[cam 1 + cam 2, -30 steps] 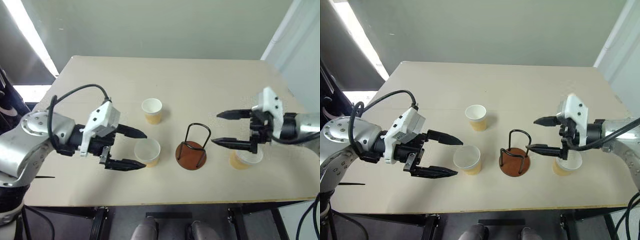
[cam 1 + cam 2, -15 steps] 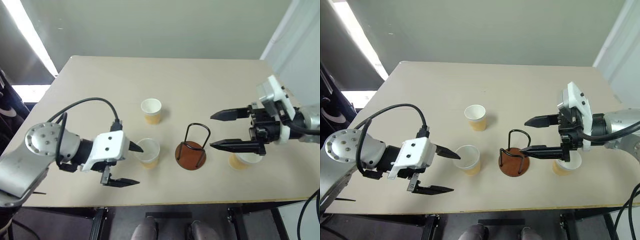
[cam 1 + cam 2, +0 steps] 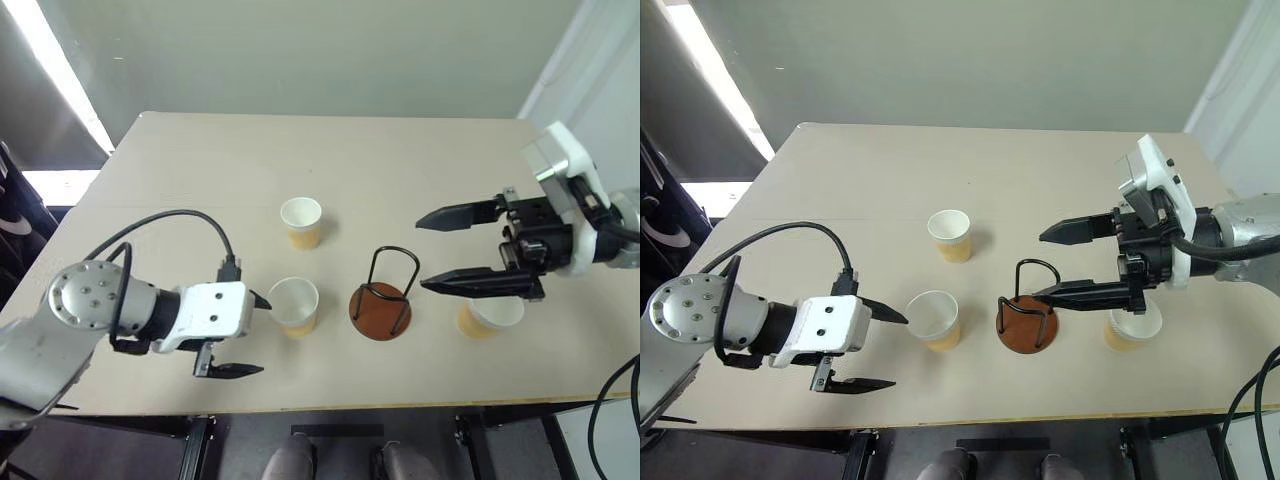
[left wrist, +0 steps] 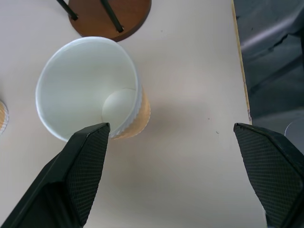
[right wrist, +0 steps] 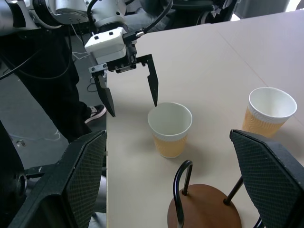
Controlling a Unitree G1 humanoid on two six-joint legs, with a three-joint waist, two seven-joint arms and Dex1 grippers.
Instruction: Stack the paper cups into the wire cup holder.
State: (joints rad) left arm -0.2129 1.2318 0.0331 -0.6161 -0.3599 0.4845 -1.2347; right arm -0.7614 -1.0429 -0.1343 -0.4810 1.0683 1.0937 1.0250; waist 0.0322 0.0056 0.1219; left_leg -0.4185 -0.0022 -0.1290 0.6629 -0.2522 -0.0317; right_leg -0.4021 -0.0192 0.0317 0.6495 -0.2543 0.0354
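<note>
Tan table (image 3: 400, 160), 3 paper cups (image 3: 295, 305) upright, wire cup holder (image 3: 382, 300) between middle and right cup, empty. Left gripper (image 3: 245, 335) spread wide beside near cup; right gripper (image 3: 440, 250) parted, above holder. Left wrist: finger (image 4: 78, 161) at cup rim. Right wrist: holder base below.

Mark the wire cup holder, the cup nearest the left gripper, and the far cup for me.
wire cup holder (image 3: 380, 312): left eye view, on its brown disc base.
cup nearest the left gripper (image 3: 293, 300): left eye view, on its white inside.
far cup (image 3: 301, 213): left eye view, on its open mouth.
</note>
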